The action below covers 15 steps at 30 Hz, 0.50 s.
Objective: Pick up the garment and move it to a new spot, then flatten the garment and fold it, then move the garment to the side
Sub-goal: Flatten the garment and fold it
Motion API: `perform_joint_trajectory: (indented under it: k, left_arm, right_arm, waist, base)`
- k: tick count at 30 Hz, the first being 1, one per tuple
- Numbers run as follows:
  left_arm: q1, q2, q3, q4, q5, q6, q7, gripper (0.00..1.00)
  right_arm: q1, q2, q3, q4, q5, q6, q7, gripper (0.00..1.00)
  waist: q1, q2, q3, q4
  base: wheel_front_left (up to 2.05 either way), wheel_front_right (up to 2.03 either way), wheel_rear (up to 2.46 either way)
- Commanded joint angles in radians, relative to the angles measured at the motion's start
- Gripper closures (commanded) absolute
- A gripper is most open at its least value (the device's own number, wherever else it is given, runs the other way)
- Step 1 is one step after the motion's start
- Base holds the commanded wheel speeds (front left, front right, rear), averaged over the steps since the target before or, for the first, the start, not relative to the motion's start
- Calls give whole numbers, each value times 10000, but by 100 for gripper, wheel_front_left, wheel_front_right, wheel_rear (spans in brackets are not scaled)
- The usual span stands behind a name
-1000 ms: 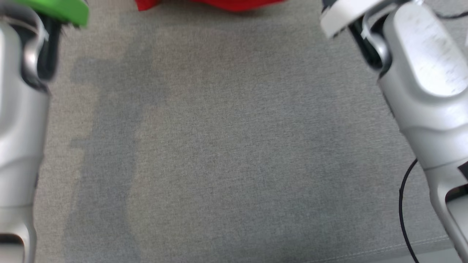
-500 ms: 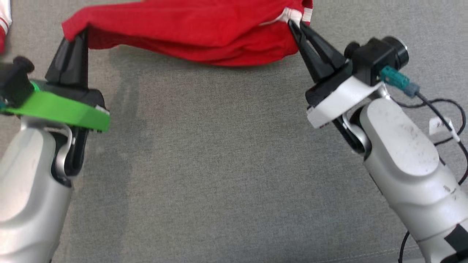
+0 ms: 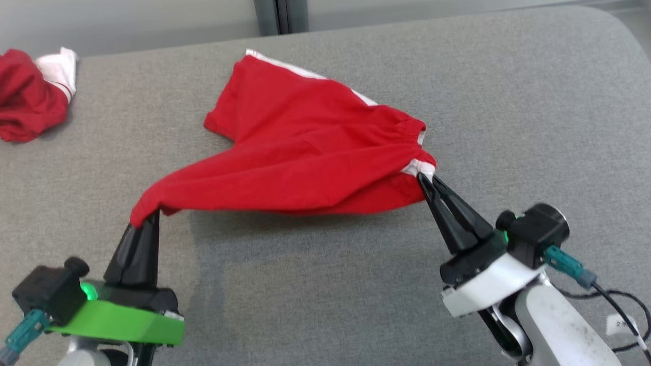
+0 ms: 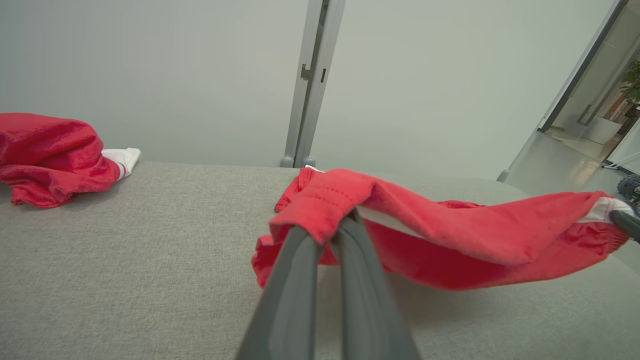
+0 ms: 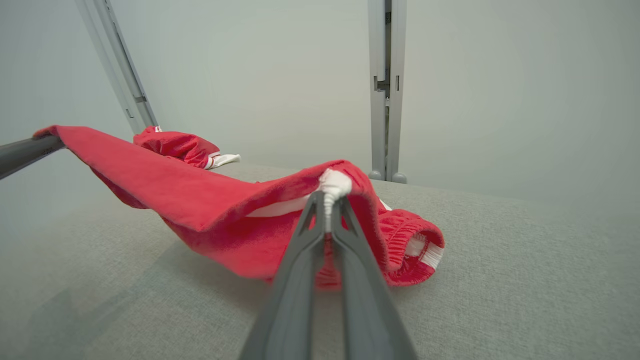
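The red shorts (image 3: 305, 152) hang stretched between our two grippers over the grey cushion (image 3: 325, 295). Their far part, a leg with a white side stripe, lies on the cushion toward the back. The near edge is lifted clear and throws a shadow below it.

Our left gripper (image 3: 146, 219) has its fingers pressed together on a hemmed corner at the left end; in the left wrist view we see red cloth folded over both tips. Our right gripper (image 3: 426, 179) pinches the white-trimmed corner at the right end, fingers closed with a bit of white cloth between the tips. The elastic waistband bunches just beyond that grip.

Well apart, at the cushion's far left, sits a crumpled red and white heap (image 3: 30, 99). Behind the cushion we see a grey post (image 3: 277, 15) against a pale wall. A black cable (image 3: 618, 297) runs beside our right arm.
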Motion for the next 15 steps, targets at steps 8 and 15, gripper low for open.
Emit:
perform_joint_trajectory:
  k: [8,15]
  left_arm:
    - [1966,745,87,-2056,-213,984,1003,100]
    - [1388,819,-81,-1519,-676,720,1765,100]
  right_arm:
    - [2802,384,-721,-2005,-235,-11,1264,100]
    - [2848,544,-565,-1708,-72,-11,1701,100]
  waist:
    - [0,0,-1082,275]
    - [0,0,-800,-87]
  base:
    - [0,0,0]
    - [0,0,0]
